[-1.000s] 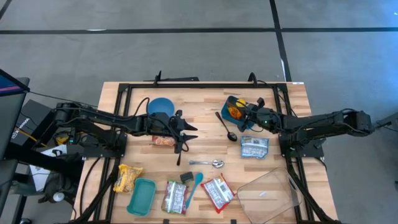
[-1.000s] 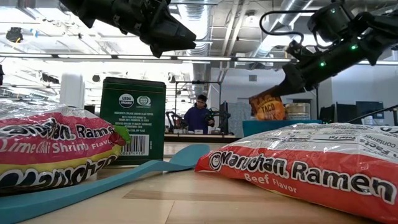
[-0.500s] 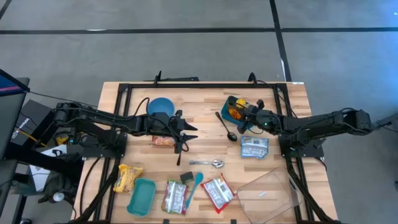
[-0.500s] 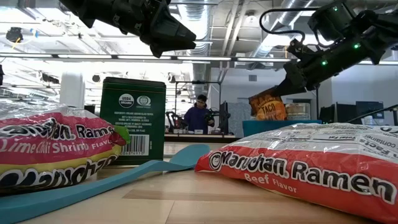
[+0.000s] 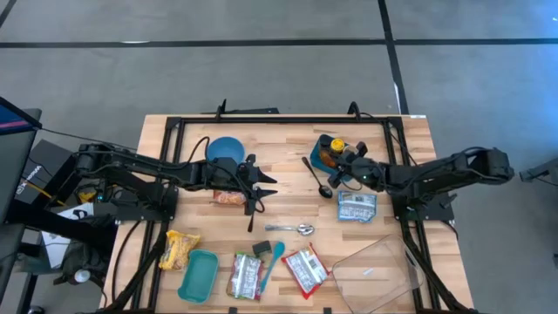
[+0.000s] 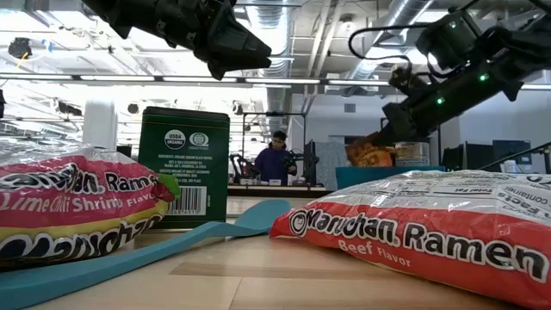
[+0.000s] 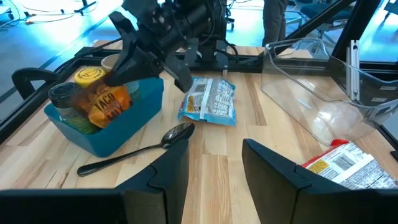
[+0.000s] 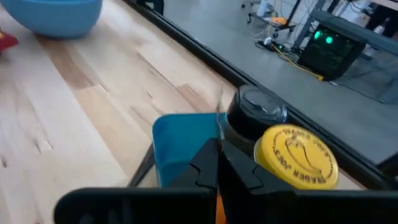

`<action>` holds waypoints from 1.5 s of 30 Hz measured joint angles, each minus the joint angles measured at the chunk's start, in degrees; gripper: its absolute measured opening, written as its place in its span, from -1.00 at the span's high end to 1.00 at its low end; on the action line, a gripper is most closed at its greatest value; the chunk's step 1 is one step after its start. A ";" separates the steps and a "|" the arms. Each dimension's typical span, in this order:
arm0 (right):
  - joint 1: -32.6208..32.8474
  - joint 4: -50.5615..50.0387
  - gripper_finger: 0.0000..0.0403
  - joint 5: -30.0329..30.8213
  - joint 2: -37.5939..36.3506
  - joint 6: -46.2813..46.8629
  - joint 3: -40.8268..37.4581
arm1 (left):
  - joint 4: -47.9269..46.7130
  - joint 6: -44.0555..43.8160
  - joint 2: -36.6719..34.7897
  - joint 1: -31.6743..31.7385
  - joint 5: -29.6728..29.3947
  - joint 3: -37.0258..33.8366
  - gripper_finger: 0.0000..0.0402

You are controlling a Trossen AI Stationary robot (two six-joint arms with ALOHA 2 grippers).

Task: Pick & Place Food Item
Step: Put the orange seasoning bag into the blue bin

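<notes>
My right pincer (image 7: 121,68) stays clamped on the orange taco packet (image 7: 104,106), lowering it inside the blue bin (image 7: 118,134). My left pincer (image 5: 258,185) waits half apart, well away from that bin.

blue bowl (image 5: 225,148), spoons (image 5: 317,177), perhaps ramen packets (image 5: 304,269)

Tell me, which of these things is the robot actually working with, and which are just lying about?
In use: right claw, shut on the taco packet; blue bin.

Lying about: left claw, ramen packs, spoons, blue bowl, clear tub, spatula.
</notes>
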 joint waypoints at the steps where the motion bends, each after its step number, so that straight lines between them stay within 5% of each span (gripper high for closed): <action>1: 0.00 -0.11 1.00 0.27 0.46 0.18 -0.01 | 0.00 -0.02 0.00 0.01 0.00 0.00 0.29; 24: 0.00 -0.11 0.99 0.14 0.63 2.34 -0.01 | -0.01 0.00 0.00 0.01 -0.22 0.00 0.29; 35: 0.00 -0.13 0.66 0.15 0.63 2.31 0.01 | 0.01 0.00 0.00 0.01 -0.20 0.00 0.29; 45: 0.00 -0.15 0.60 0.26 0.61 1.77 0.00 | 0.01 -0.01 0.00 0.01 -0.17 0.01 0.29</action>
